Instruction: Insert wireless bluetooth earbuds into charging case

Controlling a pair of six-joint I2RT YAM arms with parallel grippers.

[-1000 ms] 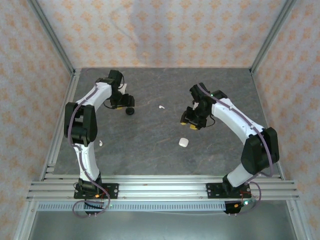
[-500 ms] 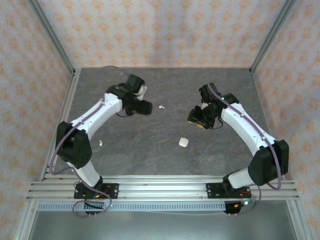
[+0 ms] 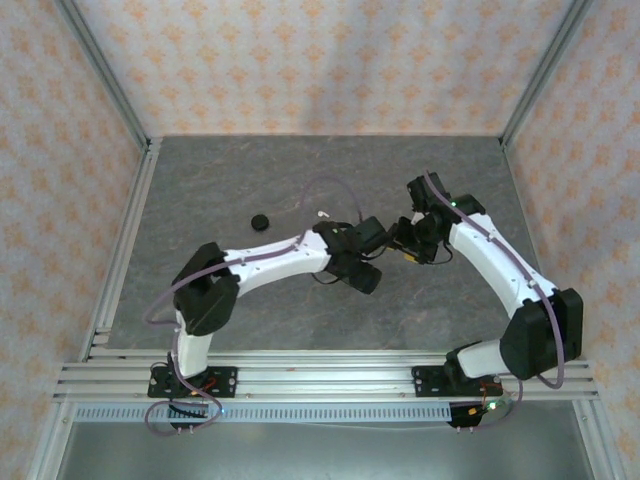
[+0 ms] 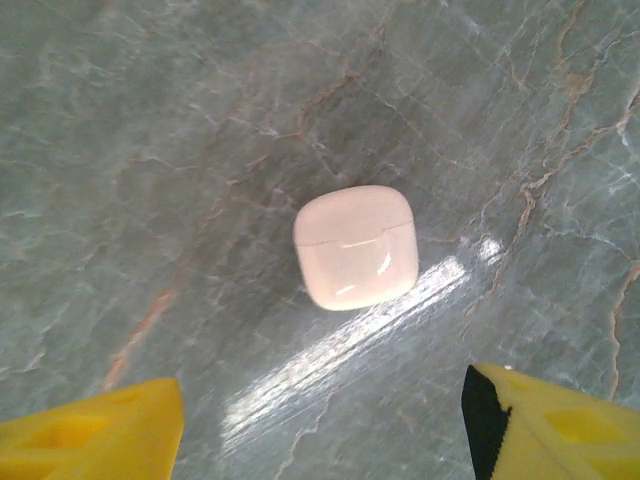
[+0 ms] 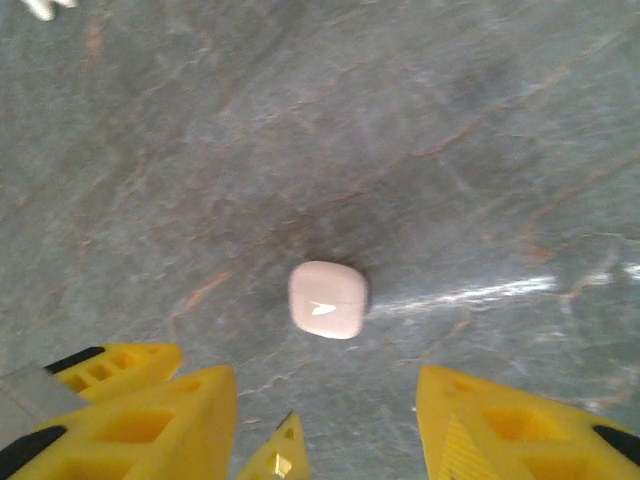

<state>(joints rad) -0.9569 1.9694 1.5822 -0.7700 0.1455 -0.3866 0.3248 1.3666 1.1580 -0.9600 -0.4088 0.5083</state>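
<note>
The white charging case (image 4: pixel 355 246) lies shut on the grey marbled table, a lid seam across it. My left gripper (image 4: pixel 320 440) hovers above it, open, with the case just ahead of its yellow fingertips (image 4: pixel 95 435) and nothing between them. In the top view the left gripper (image 3: pixel 362 275) covers the case. My right gripper (image 3: pixel 408 248) hangs close on its right, open and empty; in its wrist view the case (image 5: pixel 327 299) lies ahead of the right gripper (image 5: pixel 330 430). One white earbud (image 3: pixel 322 214) lies farther back, also seen as an earbud (image 5: pixel 40 8) at the frame corner.
A round black puck (image 3: pixel 260 222) sits on the table to the back left of the left arm. The two grippers stand very near each other at the table's middle. Aluminium posts and patterned walls enclose the table (image 3: pixel 460 170).
The left arm has swung from the back left, near the black puck, across to the middle above the white case. The right gripper has drifted slightly right. Both have opened a little wider.
</note>
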